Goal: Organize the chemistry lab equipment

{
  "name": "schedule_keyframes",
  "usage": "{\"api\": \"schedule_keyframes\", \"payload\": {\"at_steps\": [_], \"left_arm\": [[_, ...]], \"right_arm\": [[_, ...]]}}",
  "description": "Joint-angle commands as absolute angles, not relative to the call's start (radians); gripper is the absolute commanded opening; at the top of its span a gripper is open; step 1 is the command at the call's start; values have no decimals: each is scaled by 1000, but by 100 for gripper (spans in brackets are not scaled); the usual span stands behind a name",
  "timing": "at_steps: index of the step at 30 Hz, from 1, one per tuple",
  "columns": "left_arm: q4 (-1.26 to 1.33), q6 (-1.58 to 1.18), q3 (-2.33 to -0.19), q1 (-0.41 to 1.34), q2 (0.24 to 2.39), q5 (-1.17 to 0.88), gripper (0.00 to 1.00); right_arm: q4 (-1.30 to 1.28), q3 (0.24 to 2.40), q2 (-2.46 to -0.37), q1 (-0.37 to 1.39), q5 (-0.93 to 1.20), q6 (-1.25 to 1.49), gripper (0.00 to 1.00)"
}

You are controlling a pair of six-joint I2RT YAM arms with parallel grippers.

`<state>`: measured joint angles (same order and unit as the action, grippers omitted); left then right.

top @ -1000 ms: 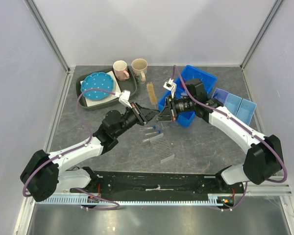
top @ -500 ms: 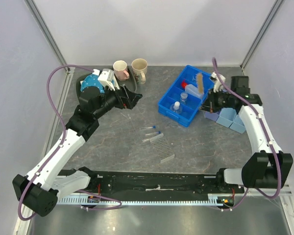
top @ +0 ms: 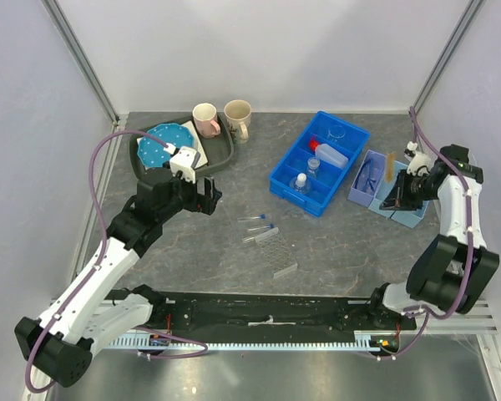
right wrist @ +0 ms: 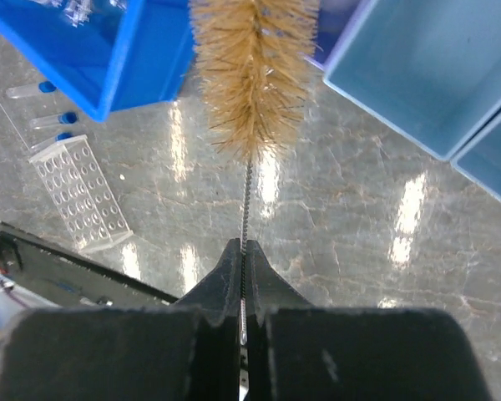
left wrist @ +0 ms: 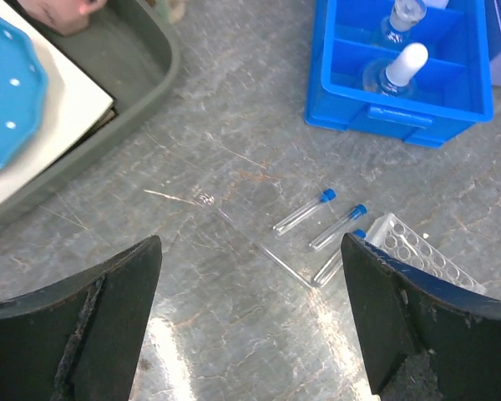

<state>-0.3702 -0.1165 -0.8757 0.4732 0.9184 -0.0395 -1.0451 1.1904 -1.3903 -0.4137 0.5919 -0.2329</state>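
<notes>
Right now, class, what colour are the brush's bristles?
Tan bristles on the brush; best seen in the right wrist view.

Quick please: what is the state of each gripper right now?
Left gripper: open, holding nothing.
Right gripper: closed on the wire stem of the tan bristle brush.

Top camera overlooks the desk [top: 192, 251] from above and behind. Wrist cameras look down closely; all share the rack [top: 271, 240].
</notes>
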Motion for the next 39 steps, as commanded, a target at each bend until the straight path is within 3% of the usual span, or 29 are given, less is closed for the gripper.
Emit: {"api": "schedule_keyframes", "payload": {"at_steps": [1, 8, 15, 19, 27, 32, 39], "left_arm": [[-359, -32, -868, 472, 884, 43, 94], [-360, -34, -865, 472, 879, 38, 94], [-354, -31, -861, 472, 867, 46, 93], [-351, -31, -856, 472, 864, 48, 93], [-342, -41, -847, 472, 876, 14, 96], [-344, -54, -850, 466, 902, 6, 98], [-338, -144, -865, 428, 972, -104, 100]], "right_arm": [[-1138, 1265, -1505, -475, 589, -288, 0], [-1146, 1341, -1687, -502, 592, -299, 2], [-1141, 1408, -1802, -535, 649, -262, 11], [-1143, 1424, -1824, -541, 644, -268, 31], [-1150, 1471, -1715, -543, 611, -336, 52], [-1120, 1491, -1593, -543, 583, -422, 56], [-954, 1352, -1392, -491, 778, -506, 64]]}}
